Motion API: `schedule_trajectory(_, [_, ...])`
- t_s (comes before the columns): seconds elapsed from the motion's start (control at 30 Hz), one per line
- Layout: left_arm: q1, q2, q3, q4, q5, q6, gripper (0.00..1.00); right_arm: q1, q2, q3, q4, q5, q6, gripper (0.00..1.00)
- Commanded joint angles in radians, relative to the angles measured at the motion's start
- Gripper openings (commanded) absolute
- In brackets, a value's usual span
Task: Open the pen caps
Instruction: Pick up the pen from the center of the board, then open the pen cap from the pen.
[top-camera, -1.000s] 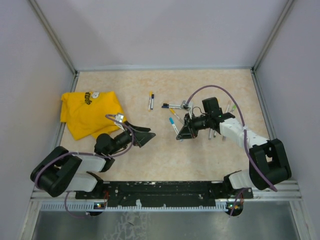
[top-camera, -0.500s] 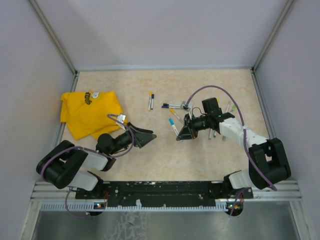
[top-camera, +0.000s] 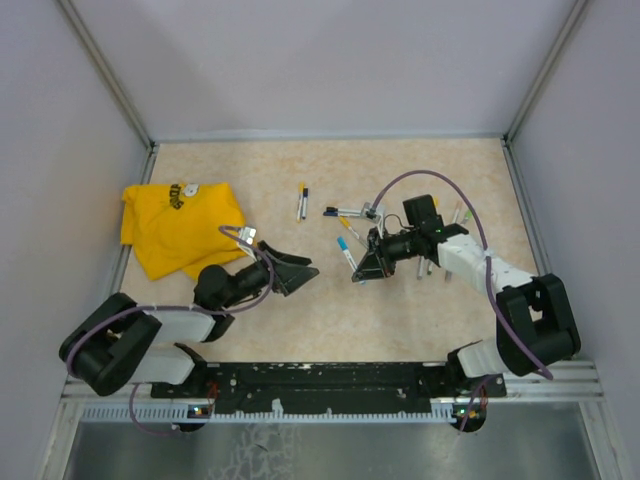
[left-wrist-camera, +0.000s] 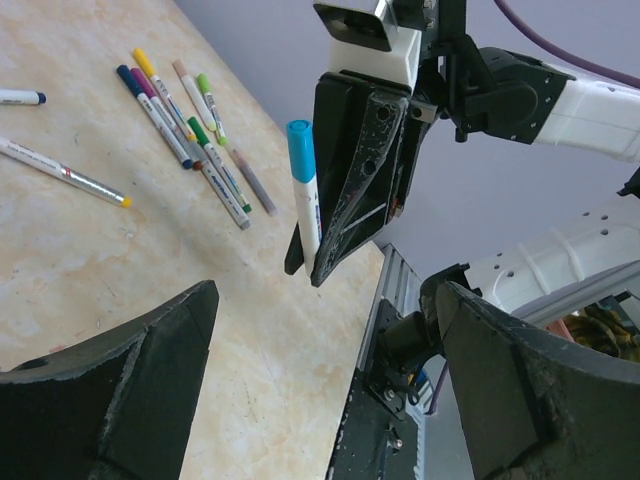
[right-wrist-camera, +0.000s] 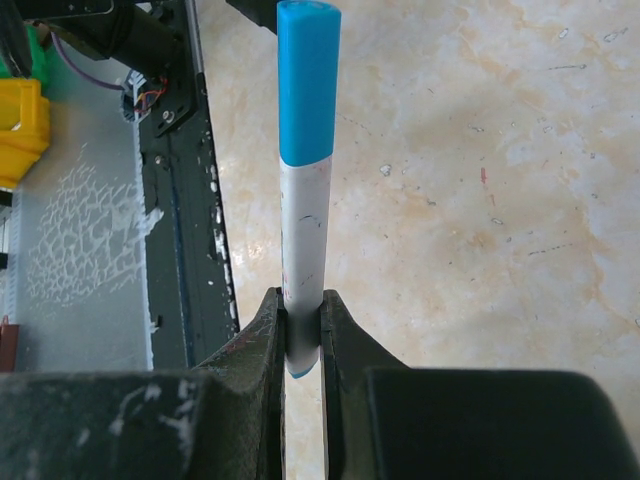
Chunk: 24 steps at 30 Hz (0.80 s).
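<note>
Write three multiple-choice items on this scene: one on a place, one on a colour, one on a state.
1. Where does the yellow cloth lie?
A. Against the far wall
B. On the left side of the table
C. Beside the right arm's base

2. What colour is the cap of the pen that the right gripper holds?
A. Blue
B. Orange
C. Black

3. How is the left gripper?
A. Shut on a pen
B. Shut on the cloth
C. Open, holding nothing

Answers: 1 B, the top view shows it at the left edge; 2 A, the right wrist view shows a blue cap on the clamped pen; 3 C, its jaws stand wide apart with nothing gripped.
</note>
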Motion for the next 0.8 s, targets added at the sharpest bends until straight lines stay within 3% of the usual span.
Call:
schedule_trajectory(0.0, [-0.015,-0.066,0.050,-0.137,-0.043,0.075,0.95,0.004,0.007,0.049,0.000,-0.036,-0.023,0.00])
schedule_trajectory(0.33, [-0.014,-0.017,0.064,-0.038,-0.037,0.026,0.95,0.013,0.009,0.054,-0.012,-0.048,-0.036,0.00])
schedule_trajectory(0.77, [-0.013,0.035,0.124,-0.111,-0.026,0.004,0.94,0.024,0.017,0.060,-0.021,-0.053,-0.046,0.00])
